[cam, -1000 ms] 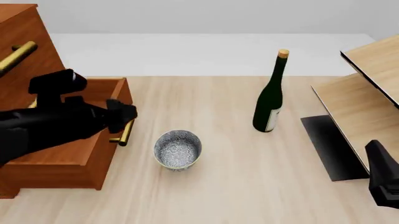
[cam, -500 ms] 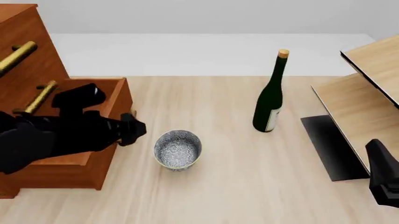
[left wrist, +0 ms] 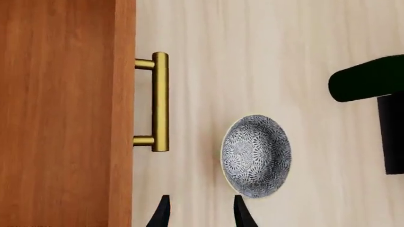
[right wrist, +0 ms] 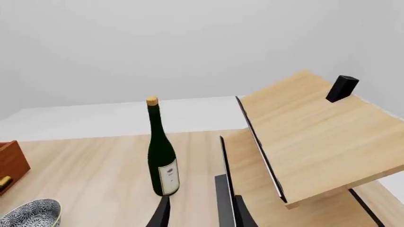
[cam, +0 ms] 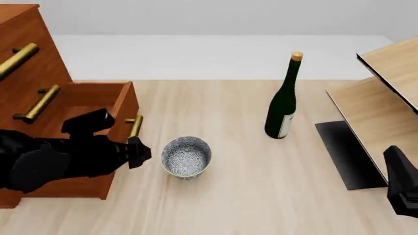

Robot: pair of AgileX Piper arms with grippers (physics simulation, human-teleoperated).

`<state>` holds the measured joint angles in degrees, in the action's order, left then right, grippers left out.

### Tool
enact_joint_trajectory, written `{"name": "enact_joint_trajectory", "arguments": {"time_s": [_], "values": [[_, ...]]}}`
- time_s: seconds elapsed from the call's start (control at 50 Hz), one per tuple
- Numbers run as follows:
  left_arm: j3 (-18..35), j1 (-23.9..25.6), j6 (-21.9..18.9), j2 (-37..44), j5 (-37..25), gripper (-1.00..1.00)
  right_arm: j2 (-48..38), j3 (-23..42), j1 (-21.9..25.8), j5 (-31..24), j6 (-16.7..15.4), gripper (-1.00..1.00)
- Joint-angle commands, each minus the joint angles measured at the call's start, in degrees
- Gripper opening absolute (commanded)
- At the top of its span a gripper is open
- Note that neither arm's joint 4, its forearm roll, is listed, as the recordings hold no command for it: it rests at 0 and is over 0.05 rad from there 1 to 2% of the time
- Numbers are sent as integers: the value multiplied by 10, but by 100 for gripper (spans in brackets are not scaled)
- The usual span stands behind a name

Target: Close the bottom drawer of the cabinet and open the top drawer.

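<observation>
While the bottom drawer [cam: 78, 147] stands pulled out from the cabinet [cam: 26, 63] at the left of the front view, the left gripper [left wrist: 198, 213] hangs just off its front corner with jaws parted a little and nothing between them. Its fingertips [left wrist: 162, 213] sit near the brass handle [left wrist: 158, 101] without touching it, and close beside the patterned bowl [left wrist: 257, 156]. The top drawer [cam: 16, 34] is shut, flush with the cabinet's face. The right gripper [right wrist: 198, 213] waits low at the right edge, well apart from the cabinet, its jaws likewise slightly open and empty.

The surface [cam: 248, 196] is pale wood-grain; beyond it runs a white strip and a plain light-grey wall. A dark green bottle [cam: 283, 100] stands upright mid-surface, between the bowl and the pale plywood shelf unit [cam: 385, 93]. A small black block [right wrist: 342, 88] rests on the shelf unit's top.

The bottle carries a white label [right wrist: 168, 178], its print too small to read.
</observation>
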<state>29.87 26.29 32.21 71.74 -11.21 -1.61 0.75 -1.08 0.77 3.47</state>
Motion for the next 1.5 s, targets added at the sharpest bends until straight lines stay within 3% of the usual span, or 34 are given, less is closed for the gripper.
{"name": "enact_joint_trajectory", "arguments": {"time_s": [0.02, 0.04, 0.06, 0.08, 0.1, 0.12, 0.16, 0.26, 0.3, 0.32, 0.34, 0.36, 0.4, 0.44, 0.6, 0.62, 0.64, 0.7, 0.76, 0.82, 0.84, 0.9, 0.92, 0.98, 1.24, 1.38, 1.4, 1.5], "values": [[2, -79, -78, 20, -16, 100, 3, 1, 1, -4, 0, 100], [3, -110, -111, 31, -21, 100, 3, 1, 1, -3, 0, 100], [3, -110, -111, 31, -21, 100, 3, 1, 1, -3, 0, 100], [-1, -88, -87, 29, -11, 100, 3, 1, 1, -3, 0, 100], [-4, -98, -96, 38, -9, 100, 3, 1, 1, -3, 0, 100], [-4, -128, -135, 45, -13, 100, 2, 1, 0, -3, 0, 100], [-8, -109, -107, 43, -5, 100, 1, 0, -1, -2, 0, 100], [-11, -152, -156, 47, -5, 100, 2, 0, 1, -2, -1, 100], [-12, -148, -152, 48, -2, 100, 1, 0, 1, -2, -1, 100], [-15, -158, -162, 50, -1, 100, 1, 0, 0, -2, -1, 100], [-16, -187, -198, 49, -5, 100, 1, 0, 0, -2, 0, 100], [-16, -167, -174, 47, -1, 100, 1, 0, 0, -1, -1, 100], [-23, -205, -211, 49, -2, 100, 0, 0, 0, 0, 0, 100], [-26, -197, -200, 52, 3, 100, 0, 0, 0, 0, 0, 100], [-30, -230, -237, 48, 0, 100, -1, 0, 0, 0, 0, 100], [-31, -236, -244, 47, 0, 100, -1, 0, 0, 0, 0, 100], [-36, -269, -286, 37, 0, 100, -1, 0, 0, 0, 1, 100], [-35, -265, -280, 40, 0, 100, -2, 0, 0, 1, 1, 100], [-37, -279, -299, 35, -1, 100, -1, 0, 0, 1, 1, 100], [-48, -322, -350, 19, 1, 100, 0, 0, 1, -1, 2, 100], [-45, -311, -338, 24, 2, 100, 0, 0, 1, -1, 2, 100], [-50, -328, -355, 17, 3, 100, 0, 0, 1, -1, 2, 100], [-58, -356, -390, 3, 2, 100, 0, 0, 1, 0, 2, 100], [-55, -343, -374, 8, 1, 100, 0, 0, 0, 0, 2, 100], [-77, -402, -450, -30, 7, 100, 2, 1, 0, -3, 3, 100], [-83, -417, -468, -46, 3, 100, 4, 1, 0, -5, 4, 100], [-90, -431, -486, -56, 5, 100, 5, 1, 0, -6, 4, 100], [-91, -432, -490, -53, 9, 100, 5, 1, -1, -6, 5, 100]]}}
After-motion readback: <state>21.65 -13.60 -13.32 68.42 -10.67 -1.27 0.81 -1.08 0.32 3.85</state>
